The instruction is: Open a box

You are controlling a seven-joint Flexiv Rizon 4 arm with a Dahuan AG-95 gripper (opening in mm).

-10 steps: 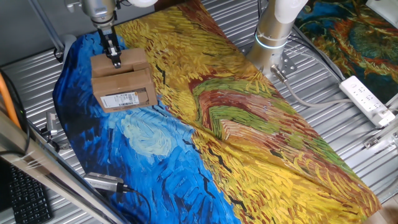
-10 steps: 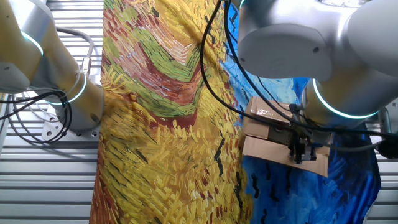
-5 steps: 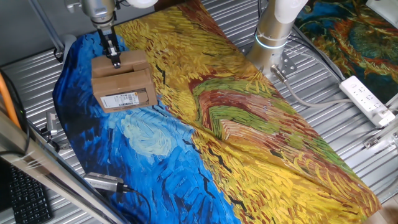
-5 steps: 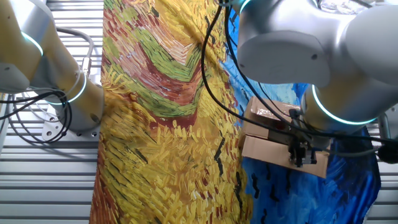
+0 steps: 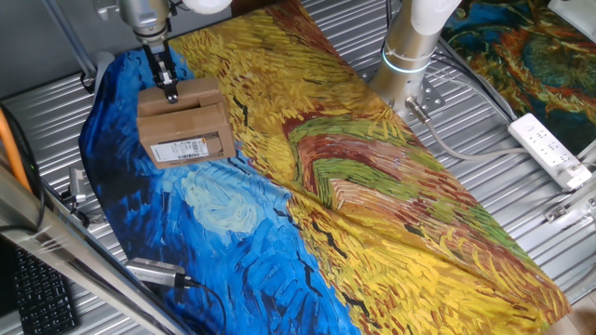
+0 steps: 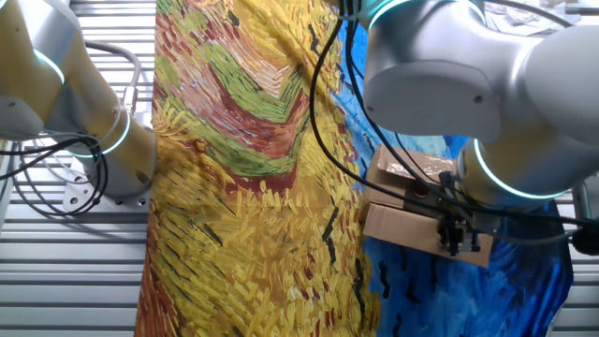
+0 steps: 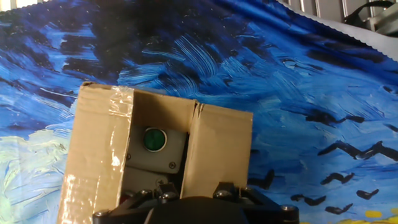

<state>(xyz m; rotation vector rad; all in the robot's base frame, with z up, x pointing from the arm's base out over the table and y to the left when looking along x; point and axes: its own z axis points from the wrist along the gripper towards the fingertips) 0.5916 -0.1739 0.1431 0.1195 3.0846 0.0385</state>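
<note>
Compared with the frame one second earlier: gripper (image 5: 170,93) lowered very slightly and shifted a touch toward the upper left of one fixed view; arm body (image 6: 487,103) in the other fixed view displaced rightward and filling slightly less of the upper right. Box (image 5: 183,119) unmoved on the cloth.

Gripper seen in one fixed view as a narrow dark pair of fingers (image 5: 168,82) pointing down, tips at the far top edge of the box; whether tips touch the cardboard cannot be told. Fingers show at the bottom edge of the hand view, jaws set partly open.

Box located at upper left of one fixed view, on the blue part of the painted cloth (image 5: 223,209) just beside the boundary with the yellow part. In the other fixed view, box (image 6: 412,201) at right of centre, partly hidden by the arm. Brown corrugated cardboard, white barcode label (image 5: 182,148) on the near side face.

Hand view: box (image 7: 93,155) at lower left, top partly open. Left flap (image 7: 96,162) taped with glossy clear tape; right flap (image 7: 214,146) lying beside it, gap between. Through the gap, a grey housing (image 7: 155,149) with a round green button (image 7: 153,139).
</note>
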